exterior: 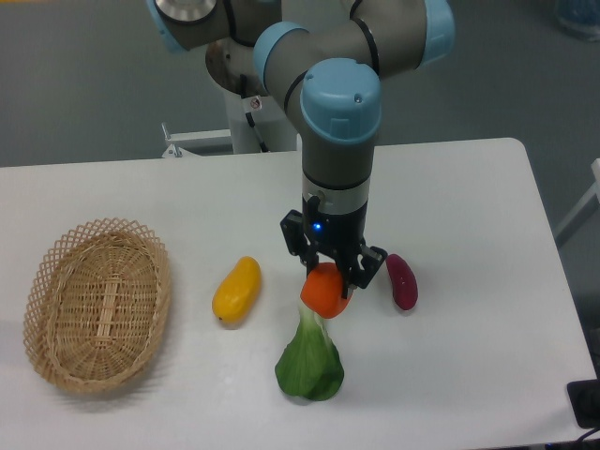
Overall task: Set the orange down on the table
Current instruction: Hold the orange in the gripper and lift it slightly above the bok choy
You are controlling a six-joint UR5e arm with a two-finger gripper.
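Observation:
The orange (pixel 324 292) is a small round red-orange fruit held between the fingers of my gripper (pixel 332 277) near the middle of the white table (pixel 469 187). The gripper is shut on it, pointing straight down. The orange shows at the white stem end of the green leafy vegetable. I cannot tell whether it touches the vegetable or the tabletop.
A yellow-orange mango-like fruit (pixel 236 290) lies left of the gripper. A purple oblong vegetable (pixel 402 280) lies close on its right. An oval wicker basket (pixel 96 302) stands at the left of the table. A dark object (pixel 586 403) sits at the right front corner.

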